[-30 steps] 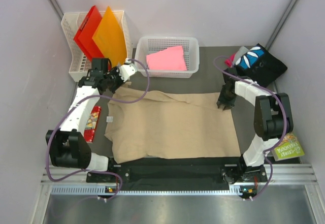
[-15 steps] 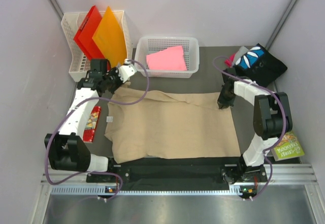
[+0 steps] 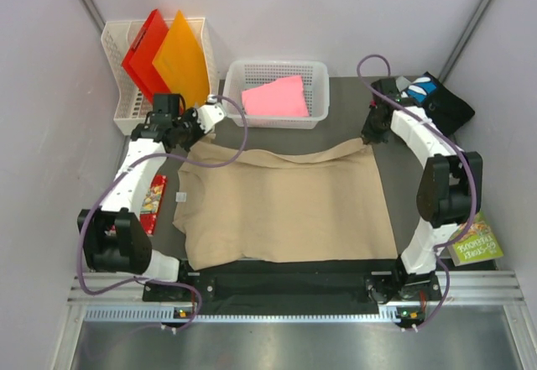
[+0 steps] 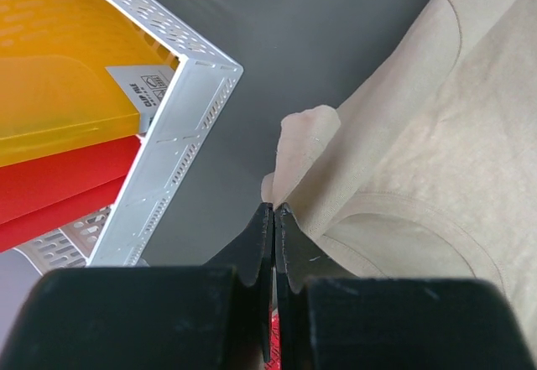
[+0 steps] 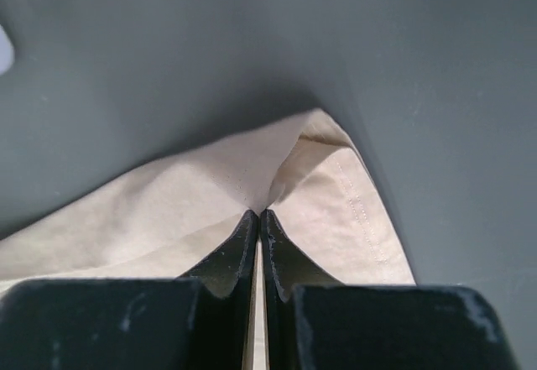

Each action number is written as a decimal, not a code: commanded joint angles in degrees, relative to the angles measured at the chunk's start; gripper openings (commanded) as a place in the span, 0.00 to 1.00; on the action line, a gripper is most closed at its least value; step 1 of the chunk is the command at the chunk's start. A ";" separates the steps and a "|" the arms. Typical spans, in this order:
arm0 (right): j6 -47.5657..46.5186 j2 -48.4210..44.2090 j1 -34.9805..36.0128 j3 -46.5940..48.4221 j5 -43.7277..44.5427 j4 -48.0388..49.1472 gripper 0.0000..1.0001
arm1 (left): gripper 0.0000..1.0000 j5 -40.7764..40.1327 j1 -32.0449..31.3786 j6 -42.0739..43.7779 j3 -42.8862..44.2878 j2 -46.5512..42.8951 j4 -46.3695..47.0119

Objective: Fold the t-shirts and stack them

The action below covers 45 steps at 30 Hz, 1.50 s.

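Jaws of both arms pinch the tan t-shirt (image 3: 285, 206) on the dark table (image 3: 348, 110) (pale walls (image 3: 336, 9) around).

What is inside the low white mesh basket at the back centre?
One folded pink cloth t-shirt lies in the white mesh plastic basket; anything beneath it is hidden.

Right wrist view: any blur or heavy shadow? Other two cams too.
Right wrist: right gripper body soft at the bottom edge, tan t-shirt stitching sharp, dark shadow on the mat behind the cloth peak. Left wrist: left gripper base blurred, white basket wall crisp. Top external: even light, dull sheen on the metal sheet.
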 commanded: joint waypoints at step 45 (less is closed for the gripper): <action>-5.85 -10.10 -5.92 -4.68 3.84 -6.17 0.00 | 0.00 -2.56 0.27 7.42 -14.81 -17.79 -9.81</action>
